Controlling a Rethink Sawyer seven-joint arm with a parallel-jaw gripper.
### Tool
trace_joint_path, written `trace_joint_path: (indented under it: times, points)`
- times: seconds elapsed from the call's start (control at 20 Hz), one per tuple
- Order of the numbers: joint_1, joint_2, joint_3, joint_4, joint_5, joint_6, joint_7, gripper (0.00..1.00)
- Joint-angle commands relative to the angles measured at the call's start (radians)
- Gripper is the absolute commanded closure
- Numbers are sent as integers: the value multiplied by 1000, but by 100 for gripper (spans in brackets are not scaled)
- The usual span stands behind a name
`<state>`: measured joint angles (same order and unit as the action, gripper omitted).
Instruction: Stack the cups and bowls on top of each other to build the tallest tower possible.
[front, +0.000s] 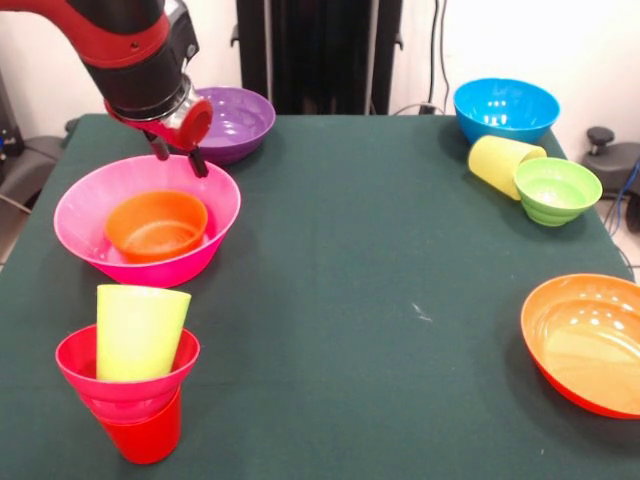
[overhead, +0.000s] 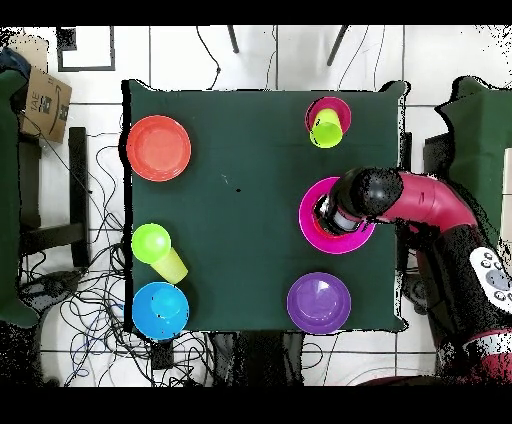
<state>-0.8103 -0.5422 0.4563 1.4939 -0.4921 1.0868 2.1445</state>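
The gripper (front: 178, 157) hangs over the far rim of the pink bowl (front: 85, 215), which holds a small orange bowl (front: 155, 225); its fingers (front: 198, 160) are fully open and empty.

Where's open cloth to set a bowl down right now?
The table's middle is bare, bordered by the large pink bowl, the large orange bowl and the green bowl. It is crowded beside the pink bowl, under the tool, and down to the red cup stack.
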Motion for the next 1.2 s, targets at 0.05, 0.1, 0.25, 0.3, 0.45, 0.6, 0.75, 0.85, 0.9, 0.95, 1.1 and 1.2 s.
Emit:
trace_joint_path:
  times: [0.05,0.1,0.25,0.3,0.45,0.6,0.75,0.85,0.9,0.95,1.1,1.2]
  points:
    - [-12,0,65,48,5,77,-271,0]
    - [-11,3,68,44,5,85,-271,0]
    - [-16,-2,75,68,12,77,-257,0]
    - [-18,3,79,82,20,64,-244,0]
    - [-29,18,94,125,53,21,-196,0]
    - [-41,40,110,154,89,-33,-146,0]
    - [-54,62,116,180,99,-86,-125,0]
    - [-53,76,116,187,110,-83,-115,0]
    - [-54,79,117,193,119,-83,-109,0]
    - [-46,83,118,198,126,-88,-95,0]
    - [-38,101,121,209,151,-130,-59,0]
    - [-30,108,118,216,162,-166,-33,0]
